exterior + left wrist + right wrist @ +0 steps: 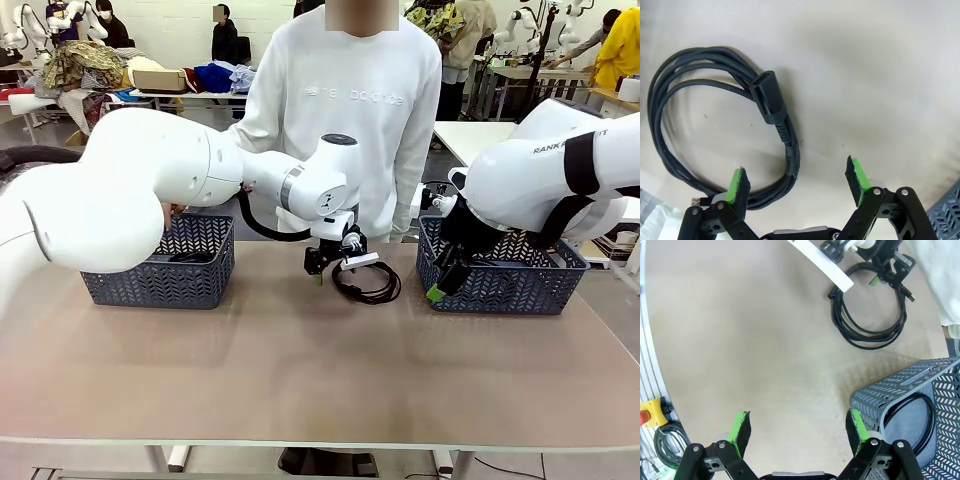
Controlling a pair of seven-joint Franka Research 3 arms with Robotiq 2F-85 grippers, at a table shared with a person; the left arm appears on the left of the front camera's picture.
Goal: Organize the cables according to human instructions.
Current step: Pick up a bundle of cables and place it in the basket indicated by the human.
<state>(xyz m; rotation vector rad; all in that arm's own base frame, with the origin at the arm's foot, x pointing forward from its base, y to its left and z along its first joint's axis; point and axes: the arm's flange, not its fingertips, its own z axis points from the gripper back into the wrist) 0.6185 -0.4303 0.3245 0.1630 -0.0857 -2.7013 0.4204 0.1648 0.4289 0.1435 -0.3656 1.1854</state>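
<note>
A black coiled cable [368,284] lies on the table in front of the person in the white sweatshirt [345,100]. My left gripper [322,265] hangs open just over its left side. In the left wrist view the coil [687,100] spreads to the left, its plug [768,95] points inward, and a bound stretch of cord runs between my open left gripper's [797,175] fingers without being clamped. My right gripper [440,288] is open beside the right basket [500,285], which holds another cable [912,412]. A further cable [190,257] lies in the left basket [160,280].
The two blue-grey baskets stand at the far left and far right of the table, with the person just behind its far edge. From the right wrist view, a yellow emergency-stop box [647,410] and a black cord [667,440] sit off the table's edge.
</note>
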